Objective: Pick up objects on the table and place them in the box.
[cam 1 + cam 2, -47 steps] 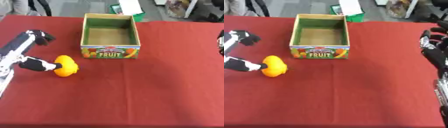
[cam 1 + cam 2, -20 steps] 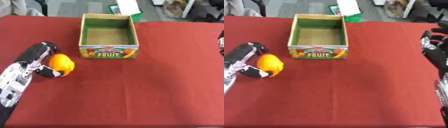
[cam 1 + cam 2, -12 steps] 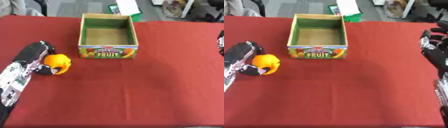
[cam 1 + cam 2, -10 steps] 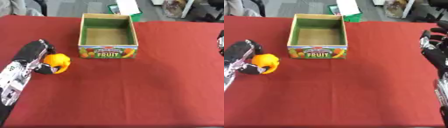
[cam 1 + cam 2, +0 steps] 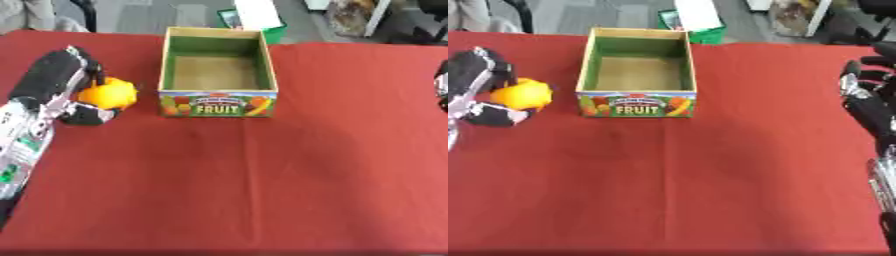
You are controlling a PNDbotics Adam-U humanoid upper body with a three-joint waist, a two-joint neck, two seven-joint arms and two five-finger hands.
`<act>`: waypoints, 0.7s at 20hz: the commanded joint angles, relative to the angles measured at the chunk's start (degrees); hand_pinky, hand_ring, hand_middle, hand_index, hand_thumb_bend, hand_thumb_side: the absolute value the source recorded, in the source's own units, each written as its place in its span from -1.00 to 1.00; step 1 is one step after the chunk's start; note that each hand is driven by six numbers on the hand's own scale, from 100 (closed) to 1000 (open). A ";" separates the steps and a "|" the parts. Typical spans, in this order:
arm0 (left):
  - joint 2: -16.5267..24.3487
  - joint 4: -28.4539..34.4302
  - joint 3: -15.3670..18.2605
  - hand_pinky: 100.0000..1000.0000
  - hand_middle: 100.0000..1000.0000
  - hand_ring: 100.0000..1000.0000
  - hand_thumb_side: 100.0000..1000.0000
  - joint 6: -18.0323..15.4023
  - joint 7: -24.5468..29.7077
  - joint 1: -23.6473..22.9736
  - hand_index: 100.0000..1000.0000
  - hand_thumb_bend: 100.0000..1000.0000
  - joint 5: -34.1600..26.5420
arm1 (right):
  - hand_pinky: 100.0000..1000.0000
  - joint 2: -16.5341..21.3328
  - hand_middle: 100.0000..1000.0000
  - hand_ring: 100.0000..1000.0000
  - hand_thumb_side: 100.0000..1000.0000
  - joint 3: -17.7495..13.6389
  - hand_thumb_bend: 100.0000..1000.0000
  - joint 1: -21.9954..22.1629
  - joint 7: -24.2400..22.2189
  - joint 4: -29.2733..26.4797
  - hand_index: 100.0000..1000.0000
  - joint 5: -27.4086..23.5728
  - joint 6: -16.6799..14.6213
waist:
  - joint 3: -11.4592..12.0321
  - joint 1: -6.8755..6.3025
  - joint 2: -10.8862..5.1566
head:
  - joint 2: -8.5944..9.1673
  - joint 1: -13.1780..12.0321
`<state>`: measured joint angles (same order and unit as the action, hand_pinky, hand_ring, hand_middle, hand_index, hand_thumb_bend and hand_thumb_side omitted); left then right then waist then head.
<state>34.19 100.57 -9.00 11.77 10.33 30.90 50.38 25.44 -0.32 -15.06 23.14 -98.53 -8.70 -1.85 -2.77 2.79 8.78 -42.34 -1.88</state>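
- The near part of the counter (image 5: 262, 200), covered in red cloth, is bare.
- At the right edge, the right hand (image 5: 866, 102) shows in the right eye view, black with silver parts, fingers pointing up and relaxed, apart from one another and holding nothing; it is well apart from the box.
- At the left, the left hand (image 5: 63, 85) comes in from the near left edge, its fingers and thumb curled round an orange fruit (image 5: 108, 94), clamped on it from the left side and from below.
- The orange fruit is held just left of the box, near its front left corner; it is clear of the cloth.
- Farther back, at mid-counter, stands the box (image 5: 218, 103), open at the top, green inside with a brown floor, its front panel printed with fruit pictures and the word FRUIT.
- Nothing lies inside the box.
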 commanded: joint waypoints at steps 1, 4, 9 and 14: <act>2.90 3.11 1.11 -0.02 -0.51 -0.36 -1.00 0.59 0.51 4.25 -0.27 0.07 -0.94 | 0.17 1.27 0.21 0.16 -0.93 -0.20 -0.81 -0.34 0.04 -0.52 0.56 -0.33 0.14 | -0.18 -0.25 -1.11 | -0.59 -0.07; 2.26 0.19 0.11 -0.01 -0.50 -0.36 -1.00 0.78 1.44 9.14 -0.26 0.07 -1.09 | 0.17 1.29 0.21 0.16 -0.93 0.01 -0.81 -0.37 -0.14 -0.48 0.56 -0.36 0.21 | -0.60 -0.38 -1.35 | -0.66 -0.27; -2.60 -13.69 -3.35 0.00 -0.48 -0.34 -1.00 0.17 -0.12 16.94 -0.24 0.06 -0.99 | 0.17 1.24 0.21 0.16 -0.93 0.38 -0.81 -0.50 -0.53 -0.42 0.56 -0.41 0.30 | -2.08 -0.51 -1.45 | -0.37 -0.60; -8.85 -28.16 -4.97 0.04 -0.43 -0.28 -1.00 -2.62 -3.65 22.85 -0.19 0.07 2.59 | 0.17 1.14 0.21 0.16 -0.93 0.80 -0.81 -0.80 -0.94 -0.42 0.56 -0.54 0.39 | -3.92 -0.63 -1.26 | -0.10 -1.25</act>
<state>25.98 74.86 -13.98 9.75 7.74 52.00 52.11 25.44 0.68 -15.11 22.45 -98.50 -8.76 -1.35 -6.80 2.22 8.25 -42.73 -2.88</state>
